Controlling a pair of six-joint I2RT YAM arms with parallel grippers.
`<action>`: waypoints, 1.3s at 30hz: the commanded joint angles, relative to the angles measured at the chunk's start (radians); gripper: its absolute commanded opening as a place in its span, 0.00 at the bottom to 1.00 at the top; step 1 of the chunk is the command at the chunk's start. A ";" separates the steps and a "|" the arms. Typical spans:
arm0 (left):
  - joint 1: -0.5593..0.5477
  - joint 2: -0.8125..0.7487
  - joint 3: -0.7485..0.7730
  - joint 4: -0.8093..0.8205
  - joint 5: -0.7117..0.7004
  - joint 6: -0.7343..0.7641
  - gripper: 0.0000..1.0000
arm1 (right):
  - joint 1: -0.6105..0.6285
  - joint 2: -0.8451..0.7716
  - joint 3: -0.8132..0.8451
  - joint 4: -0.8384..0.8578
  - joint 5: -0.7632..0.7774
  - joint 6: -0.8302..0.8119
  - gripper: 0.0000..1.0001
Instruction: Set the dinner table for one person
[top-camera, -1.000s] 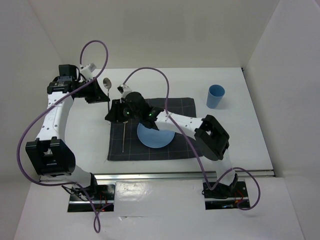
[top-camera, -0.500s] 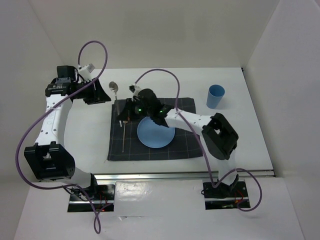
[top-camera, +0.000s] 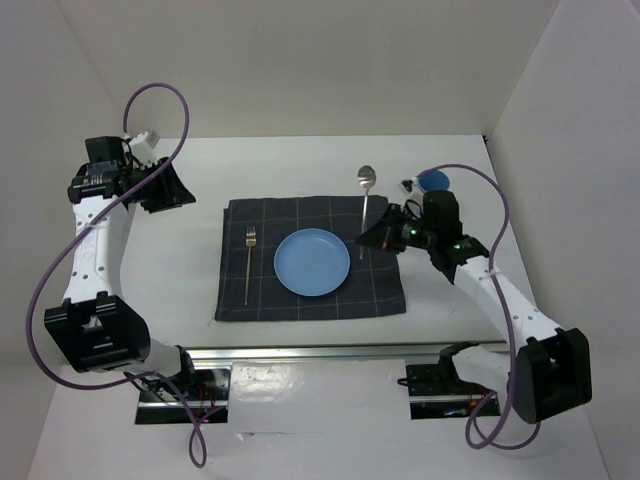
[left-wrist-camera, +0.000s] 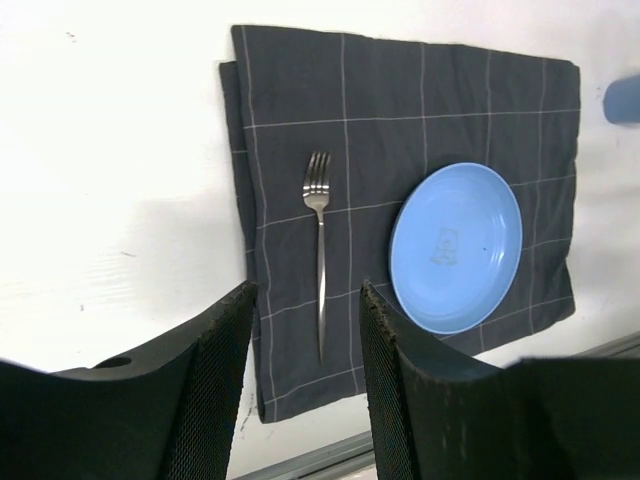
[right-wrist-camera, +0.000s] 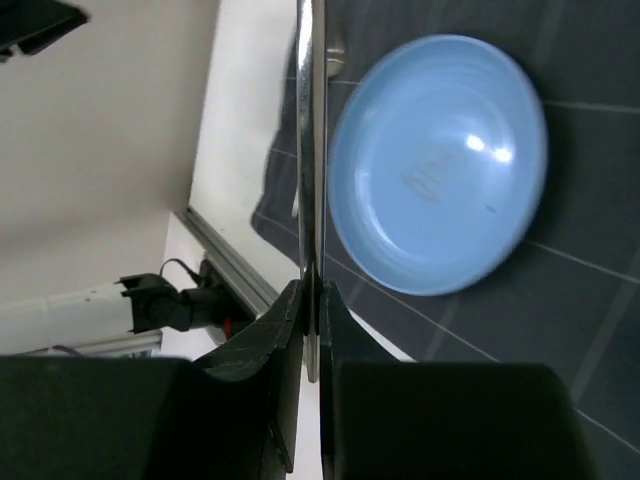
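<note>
The white worktop (top-camera: 190, 270) spans the whole scene under and around the plate (top-camera: 312, 262); it is rigid, fixed and not for lifting. Just right of the plate, the right end effector (top-camera: 369, 238) is pinched nearly closed on the lower handle of the spoon (top-camera: 364, 200). The spoon's bowl points away past the far edge of the placemat (top-camera: 300, 215). The spoon is held up clear of the cloth. It looks thin, stiff, light and slick, so a grip on the handle suits it. 1 fork (top-camera: 248, 262) lies left of the plate. The left end effector (left-wrist-camera: 307, 295), far left of the plate, stands open and empty.
</note>
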 joint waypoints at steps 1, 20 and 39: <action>0.004 -0.037 0.001 0.014 -0.031 0.040 0.54 | -0.130 -0.003 -0.082 -0.106 -0.172 -0.106 0.00; 0.004 -0.037 0.001 0.014 -0.023 0.059 0.54 | -0.269 0.467 -0.116 0.097 -0.430 -0.185 0.00; 0.004 -0.019 0.022 -0.004 -0.025 0.059 0.54 | -0.269 0.576 -0.114 0.111 -0.329 -0.148 0.25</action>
